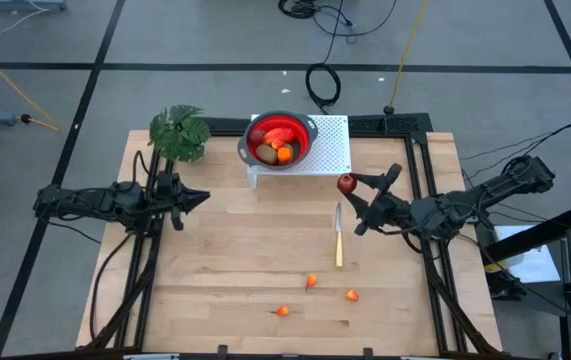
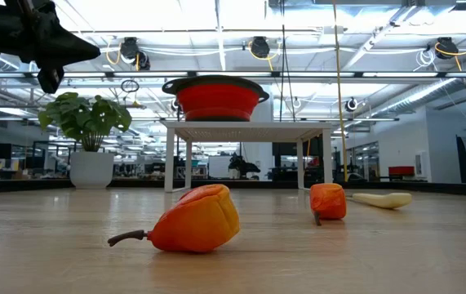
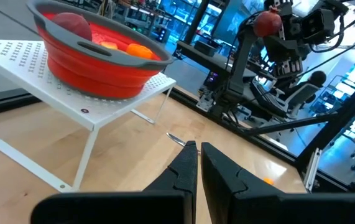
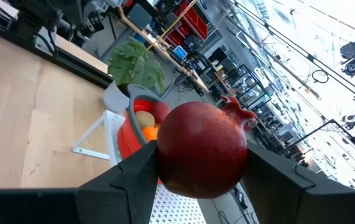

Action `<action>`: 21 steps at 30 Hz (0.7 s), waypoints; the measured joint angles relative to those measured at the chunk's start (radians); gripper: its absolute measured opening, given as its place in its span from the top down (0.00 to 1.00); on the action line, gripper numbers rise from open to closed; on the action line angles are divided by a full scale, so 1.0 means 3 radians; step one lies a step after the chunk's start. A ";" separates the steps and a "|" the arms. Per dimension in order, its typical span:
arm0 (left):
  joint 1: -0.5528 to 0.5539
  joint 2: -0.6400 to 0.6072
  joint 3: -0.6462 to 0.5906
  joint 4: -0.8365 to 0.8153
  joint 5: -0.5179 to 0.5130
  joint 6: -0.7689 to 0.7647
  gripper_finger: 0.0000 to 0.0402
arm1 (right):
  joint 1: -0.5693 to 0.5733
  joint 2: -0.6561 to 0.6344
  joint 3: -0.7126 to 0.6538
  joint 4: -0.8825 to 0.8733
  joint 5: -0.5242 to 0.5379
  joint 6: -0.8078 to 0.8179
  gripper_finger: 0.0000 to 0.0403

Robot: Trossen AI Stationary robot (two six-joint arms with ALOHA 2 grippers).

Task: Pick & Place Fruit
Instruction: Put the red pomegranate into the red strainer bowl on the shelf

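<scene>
Dark-red pomegranate-like fruit (image 4: 202, 149) sitting clamped between the fingers of the right gripper (image 1: 355, 200), up off the table, just beside the white perforated stand (image 1: 333, 150) and near the red bowl (image 1: 281, 139). Bowl resting on that stand, already holding several fruits (image 1: 277, 145): red, brown and orange pieces. Three small orange fruits (image 1: 311, 281) lying loose on the wooden table (image 1: 225, 260) toward its near edge, well apart from the bowl; in the low view the closest one (image 2: 193, 220) lying on its side with its stem pointing away from the second one (image 2: 328, 201). Slim knife (image 1: 339, 240) lying flat between the stand and the loose fruits. Left gripper (image 1: 197, 198) hovering with fingers together, holding nothing, near the leafy plant (image 1: 179, 131)
</scene>
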 joint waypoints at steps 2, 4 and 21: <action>0.0001 0.0000 0.0000 0.0000 0.0000 -0.0014 0.95 | 0.0001 0.0000 0.0000 -0.0001 0.0000 0.0001 0.50; 0.0000 0.0000 -0.0001 0.0000 0.0000 -0.0020 0.95 | 0.0001 0.0000 0.0000 -0.0001 0.0000 0.0002 0.50; 0.0001 0.0000 0.0000 0.0000 -0.0001 -0.0022 0.95 | -0.0152 0.0001 0.0000 0.0291 -0.0033 0.1461 0.50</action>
